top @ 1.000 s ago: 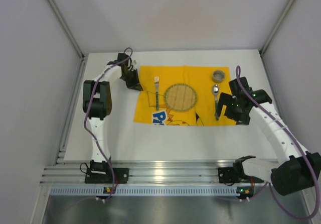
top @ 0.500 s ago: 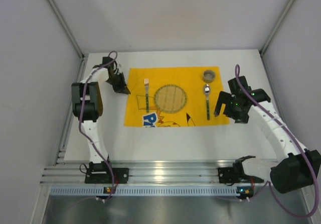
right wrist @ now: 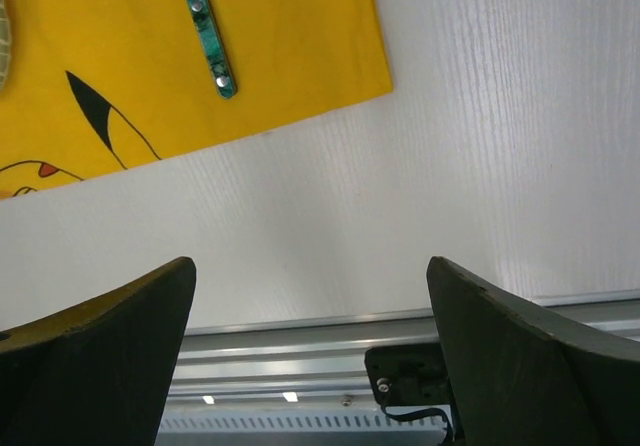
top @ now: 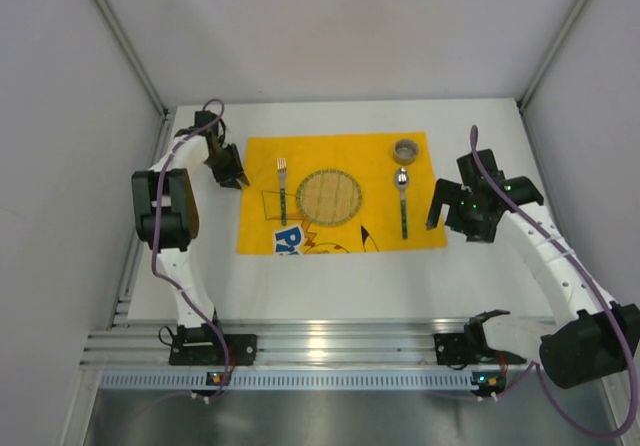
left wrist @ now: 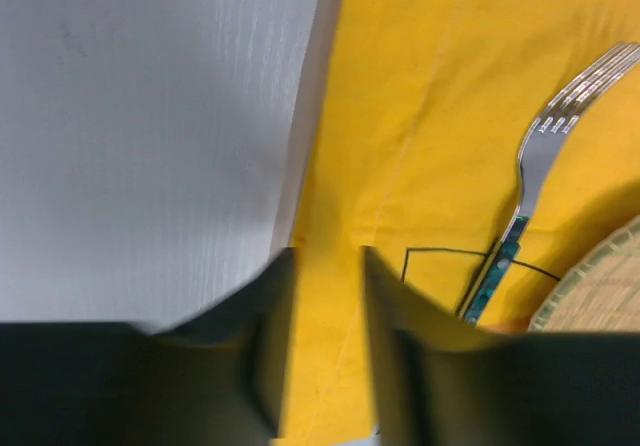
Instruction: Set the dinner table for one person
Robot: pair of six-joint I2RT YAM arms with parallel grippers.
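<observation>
The white dinner table [top: 330, 276] carries a yellow printed placemat [top: 340, 161]. On the placemat lie a fork [top: 283, 188], a round woven plate [top: 330, 197], a spoon [top: 402, 201] and a small round cup [top: 405, 150]. My left gripper [top: 232, 178] is opening at the placemat's left edge; in the left wrist view the yellow cloth [left wrist: 420, 96] runs between the fingers [left wrist: 325, 296], with the fork [left wrist: 545, 146] beside them. My right gripper [top: 437, 216] is open and empty, just right of the placemat's right edge. Its wrist view shows the placemat corner [right wrist: 150, 66] and the spoon handle [right wrist: 205, 31].
White walls with metal corner posts enclose the table on three sides. An aluminium rail [top: 330, 346] with both arm bases runs along the near edge and shows in the right wrist view [right wrist: 300, 336]. The table's left edge lies close to the left gripper.
The placemat, with fork, plate, spoon and cup on it, has slid left across the table, held by my left gripper. My right gripper has stayed almost where it was.
</observation>
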